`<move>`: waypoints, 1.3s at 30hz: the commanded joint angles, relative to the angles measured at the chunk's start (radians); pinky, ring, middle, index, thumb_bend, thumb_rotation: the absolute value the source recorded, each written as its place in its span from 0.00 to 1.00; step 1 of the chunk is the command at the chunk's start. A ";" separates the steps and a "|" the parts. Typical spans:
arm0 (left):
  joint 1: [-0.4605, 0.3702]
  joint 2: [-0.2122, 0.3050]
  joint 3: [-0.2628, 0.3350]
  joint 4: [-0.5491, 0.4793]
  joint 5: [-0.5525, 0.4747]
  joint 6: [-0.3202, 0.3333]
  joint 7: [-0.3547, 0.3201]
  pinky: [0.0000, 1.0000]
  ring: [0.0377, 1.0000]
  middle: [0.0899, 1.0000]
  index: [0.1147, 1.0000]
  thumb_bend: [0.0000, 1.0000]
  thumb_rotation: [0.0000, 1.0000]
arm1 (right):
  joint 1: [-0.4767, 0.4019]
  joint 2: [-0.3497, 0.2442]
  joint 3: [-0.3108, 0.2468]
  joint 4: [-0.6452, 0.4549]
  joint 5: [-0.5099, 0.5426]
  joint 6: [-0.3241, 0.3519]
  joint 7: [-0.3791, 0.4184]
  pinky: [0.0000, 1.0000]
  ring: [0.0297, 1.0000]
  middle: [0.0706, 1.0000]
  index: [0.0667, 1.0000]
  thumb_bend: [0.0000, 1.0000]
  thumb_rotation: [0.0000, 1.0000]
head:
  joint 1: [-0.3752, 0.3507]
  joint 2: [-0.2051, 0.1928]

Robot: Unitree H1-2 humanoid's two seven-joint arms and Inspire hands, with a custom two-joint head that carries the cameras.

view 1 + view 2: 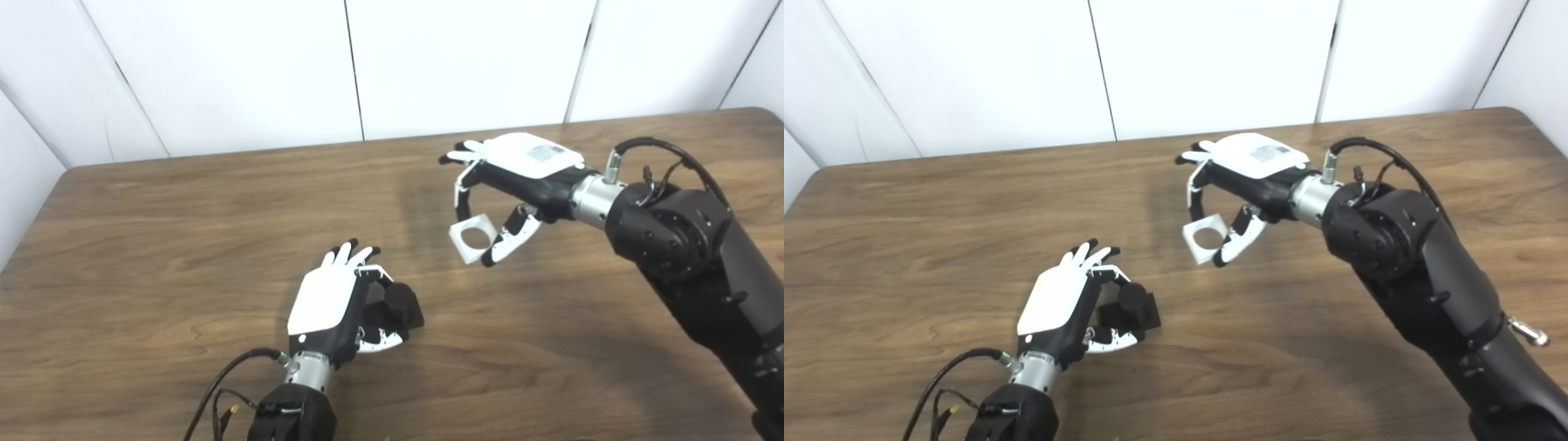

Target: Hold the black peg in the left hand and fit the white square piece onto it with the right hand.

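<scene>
My left hand (334,306) sits low over the near middle of the table, shut on the black peg (401,306), a dark square block with a round stub facing up. Farther back and to the right, my right hand (514,177) hovers above the table, shut on the white square piece (473,237), pinched between a finger and the thumb. The piece has a round hole through it and tilts toward the peg. A wide gap of bare table separates piece and peg. The same scene shows in the right eye view: peg (1132,306), white piece (1205,237).
The brown wooden table (184,245) fills the view, with white wall panels (245,67) behind its far edge. My right arm (692,257) crosses the right side of the table. Cables hang off both wrists.
</scene>
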 commanded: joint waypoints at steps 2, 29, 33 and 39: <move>-0.013 0.002 -0.008 0.011 0.017 -0.005 -0.006 1.00 1.00 0.90 0.42 0.52 0.06 | -0.045 0.012 -0.005 -0.047 -0.015 0.001 0.007 1.00 1.00 0.94 0.45 0.52 0.15 | -0.001 0.001; -0.024 -0.001 -0.010 0.001 0.028 0.001 -0.037 1.00 1.00 0.90 0.42 0.52 0.07 | -0.027 0.121 0.087 -0.048 -0.072 -0.062 0.032 1.00 1.00 0.94 0.45 0.52 0.15 | 0.004 0.009; -0.022 -0.005 -0.009 0.000 0.030 0.000 -0.039 1.00 1.00 0.90 0.42 0.52 0.06 | -0.020 0.138 0.094 -0.035 -0.073 -0.069 0.027 1.00 1.00 0.93 0.45 0.53 0.15 | 0.005 0.011; -0.021 -0.004 -0.007 0.004 0.028 -0.007 -0.031 1.00 1.00 0.90 0.42 0.52 0.06 | -0.017 0.152 0.110 -0.015 -0.082 -0.087 0.023 1.00 1.00 0.94 0.45 0.52 0.15 | 0.008 0.011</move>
